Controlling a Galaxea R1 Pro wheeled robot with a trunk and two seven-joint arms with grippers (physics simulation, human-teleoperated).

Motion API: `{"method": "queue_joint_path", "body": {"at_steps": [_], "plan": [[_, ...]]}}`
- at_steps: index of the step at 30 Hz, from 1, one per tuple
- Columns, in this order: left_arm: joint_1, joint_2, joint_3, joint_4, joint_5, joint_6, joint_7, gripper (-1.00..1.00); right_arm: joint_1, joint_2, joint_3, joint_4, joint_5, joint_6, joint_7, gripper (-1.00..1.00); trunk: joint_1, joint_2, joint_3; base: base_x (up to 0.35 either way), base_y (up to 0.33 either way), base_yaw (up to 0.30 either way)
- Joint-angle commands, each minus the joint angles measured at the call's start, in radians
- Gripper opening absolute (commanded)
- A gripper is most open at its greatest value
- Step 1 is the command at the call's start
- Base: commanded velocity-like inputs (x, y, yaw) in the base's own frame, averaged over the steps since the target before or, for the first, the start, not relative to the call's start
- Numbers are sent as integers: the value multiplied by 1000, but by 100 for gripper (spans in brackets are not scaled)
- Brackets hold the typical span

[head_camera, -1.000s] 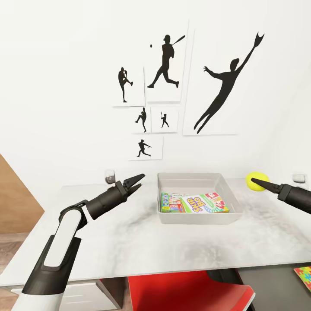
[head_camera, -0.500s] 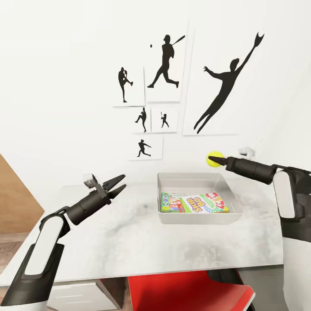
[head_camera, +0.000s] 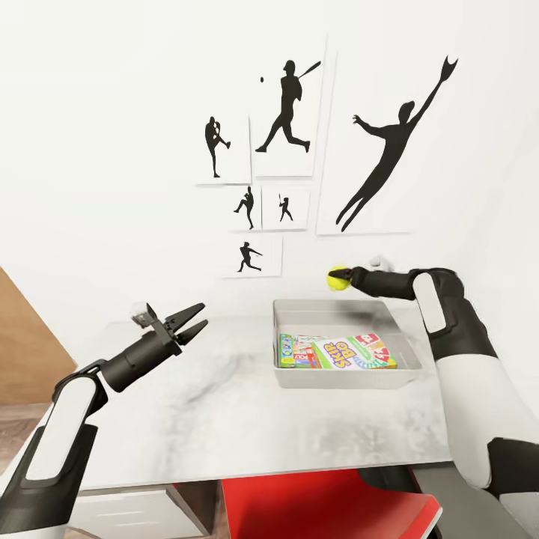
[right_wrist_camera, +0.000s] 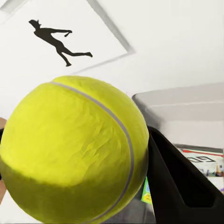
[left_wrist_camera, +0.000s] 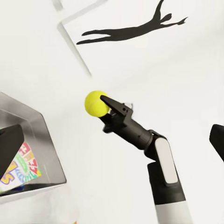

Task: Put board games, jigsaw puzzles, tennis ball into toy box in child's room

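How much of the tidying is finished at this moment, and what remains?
Done: at least one colourful board game lies inside the toy box on the table; whether more lie there cannot be told. In hand: the right pincer holds the tennis ball above the box's far rim, not yet released. The left pincer is open and empty. Left: drop the ball; the puzzles are not in the box.

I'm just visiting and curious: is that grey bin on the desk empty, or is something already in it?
Not empty. The toy box holds a colourful printed game box lying flat on its floor; the tennis ball is above its far rim, in the right gripper.
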Motion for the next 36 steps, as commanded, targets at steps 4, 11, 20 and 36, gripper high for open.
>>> {"method": "queue_joint_path", "body": {"at_steps": [4, 11, 20, 36], "plan": [[3, 2, 5, 0, 2, 7, -3, 100, -13, 7, 0, 82, 7, 5, -21, -100, 1, -2, -2, 0, 0, 0], [4, 4, 9, 1, 3, 9, -2, 100, -13, 8, 2, 112, 6, 5, -81, -100, 1, -2, -2, 0, 0, 0], [5, 5, 10, 1, 4, 11, -1, 100, -2, 4, 6, 117, 6, 5, -103, -100, 1, -2, -2, 0, 0, 0], [5, 5, 11, 1, 4, 11, -1, 100, 0, 9, 6, 130, 7, 5, -109, -100, 1, -2, -16, 0, 0, 0]]}}
